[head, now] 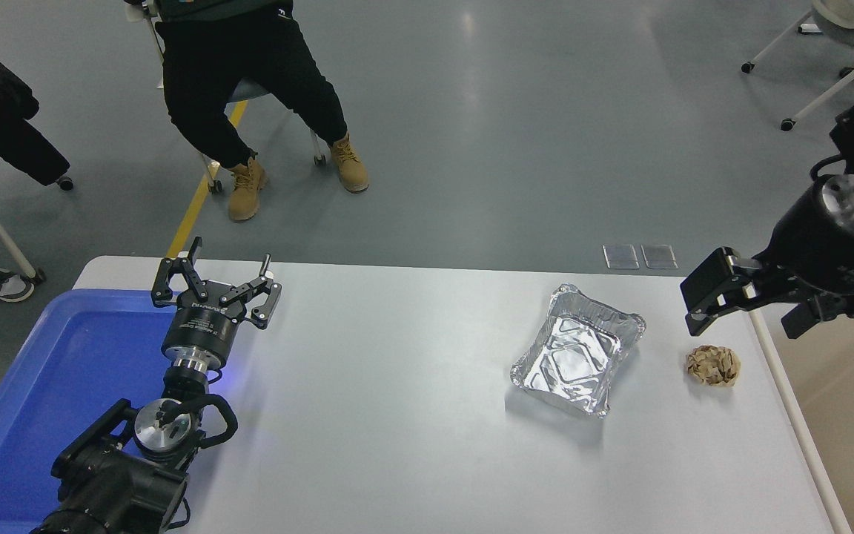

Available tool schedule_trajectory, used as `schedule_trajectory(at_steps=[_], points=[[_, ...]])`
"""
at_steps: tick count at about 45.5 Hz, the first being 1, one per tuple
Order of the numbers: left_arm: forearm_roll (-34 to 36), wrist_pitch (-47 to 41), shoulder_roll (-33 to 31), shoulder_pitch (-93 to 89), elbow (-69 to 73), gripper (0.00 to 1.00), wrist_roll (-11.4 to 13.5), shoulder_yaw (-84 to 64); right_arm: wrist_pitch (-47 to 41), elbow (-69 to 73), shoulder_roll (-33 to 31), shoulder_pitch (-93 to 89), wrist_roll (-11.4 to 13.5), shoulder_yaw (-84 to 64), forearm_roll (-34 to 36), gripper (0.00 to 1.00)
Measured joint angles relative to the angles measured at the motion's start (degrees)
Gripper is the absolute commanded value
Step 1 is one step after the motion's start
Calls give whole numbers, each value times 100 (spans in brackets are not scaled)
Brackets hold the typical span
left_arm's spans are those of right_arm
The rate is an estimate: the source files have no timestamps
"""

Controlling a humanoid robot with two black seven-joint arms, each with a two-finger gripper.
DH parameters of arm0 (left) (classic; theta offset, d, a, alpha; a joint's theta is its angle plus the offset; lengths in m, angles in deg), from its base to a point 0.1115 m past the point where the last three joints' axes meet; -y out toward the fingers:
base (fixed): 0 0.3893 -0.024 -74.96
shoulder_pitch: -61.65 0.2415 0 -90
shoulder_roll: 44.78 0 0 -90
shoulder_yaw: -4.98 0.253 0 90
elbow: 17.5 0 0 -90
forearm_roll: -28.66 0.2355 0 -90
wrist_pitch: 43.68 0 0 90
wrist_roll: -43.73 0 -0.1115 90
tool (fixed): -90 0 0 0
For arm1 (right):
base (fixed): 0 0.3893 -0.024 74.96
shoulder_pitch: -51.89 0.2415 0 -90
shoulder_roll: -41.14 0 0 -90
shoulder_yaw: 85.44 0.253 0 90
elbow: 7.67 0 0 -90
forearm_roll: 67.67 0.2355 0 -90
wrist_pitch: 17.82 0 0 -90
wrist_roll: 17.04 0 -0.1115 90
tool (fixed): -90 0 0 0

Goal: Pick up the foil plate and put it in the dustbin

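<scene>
Foil plate: one foil plate, shiny crinkled rectangle, on table, right of centre.
Paper ball: one paper ball, brown, crumpled, near plate.
Dustbin: one dustbin, beige, white-rimmed, right of table.
Grippers: two; right gripper finger state unclear; left gripper fingers apart.
Tray: one blue tray, smooth plastic.

floor: grey, glossy, yellow line | chairs on castors — far right | table: white

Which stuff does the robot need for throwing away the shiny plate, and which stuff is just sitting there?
Needed:
foil plate
dustbin, at the table's right edge
right gripper, empty, above the table

Just lying about:
crumpled paper ball
blue tray
left gripper, parked, fingers open
</scene>
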Motion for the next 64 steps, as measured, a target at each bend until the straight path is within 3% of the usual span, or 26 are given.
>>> schedule_trajectory(at_steps=[37,54,64], points=[[0,0,0,0,0,99,3,0,70,-411,-182,-349,0,381,-281,100],[1,1,1,0,0,99,2,0,795,-1519,-148,-1789,-1,957,-690,100],[0,1,0,0,0,99,2,0,1379,-2339,270,-2895,34,1330,-792,100]])
